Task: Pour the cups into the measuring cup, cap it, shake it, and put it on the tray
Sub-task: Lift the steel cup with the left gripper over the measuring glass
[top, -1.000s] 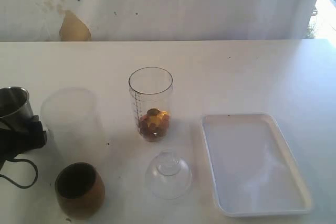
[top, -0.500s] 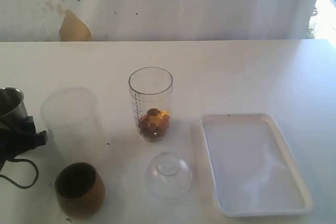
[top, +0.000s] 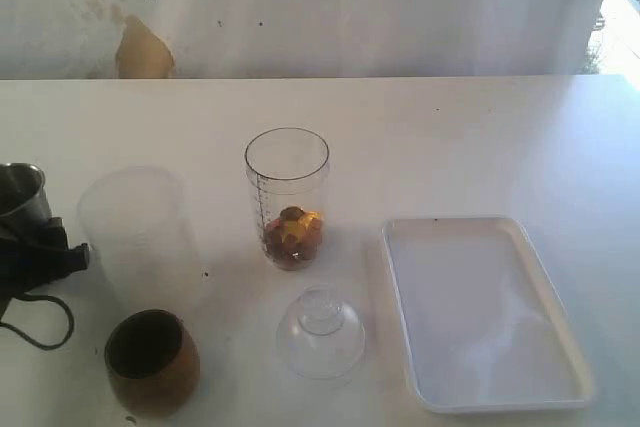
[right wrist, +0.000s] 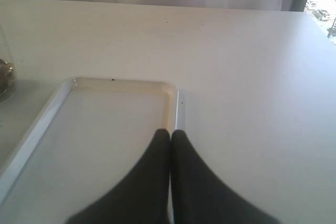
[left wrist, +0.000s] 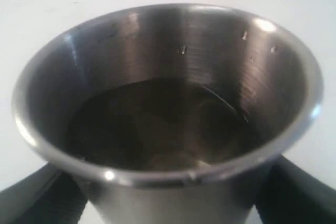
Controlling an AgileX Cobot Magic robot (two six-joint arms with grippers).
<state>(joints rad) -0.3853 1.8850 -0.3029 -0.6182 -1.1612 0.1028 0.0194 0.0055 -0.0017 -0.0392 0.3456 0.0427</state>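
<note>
The steel tumbler [top: 20,192] stands at the table's far left. My left gripper [top: 40,250] is shut on its lower body. In the left wrist view the tumbler [left wrist: 168,103] fills the frame between both black fingers [left wrist: 31,198], with what looks like dark liquid inside. The measuring cup [top: 287,192] stands upright in the middle, with brown and yellow bits at its bottom. The cap [top: 320,332] rests in front of it. The frosted cup [top: 135,232] and the wooden cup [top: 152,362] stand left of it. My right gripper [right wrist: 170,132] is shut and empty over the tray's rim [right wrist: 173,103].
The white tray [top: 480,317] lies empty at the right front. A black cable [top: 40,332] loops from my left arm beside the wooden cup. A wall runs along the table's far edge. The measuring cup's edge [right wrist: 4,77] shows in the right wrist view.
The left gripper has closed in on the steel tumbler, and the tumbler has shifted slightly to the left. The right gripper has not moved.
</note>
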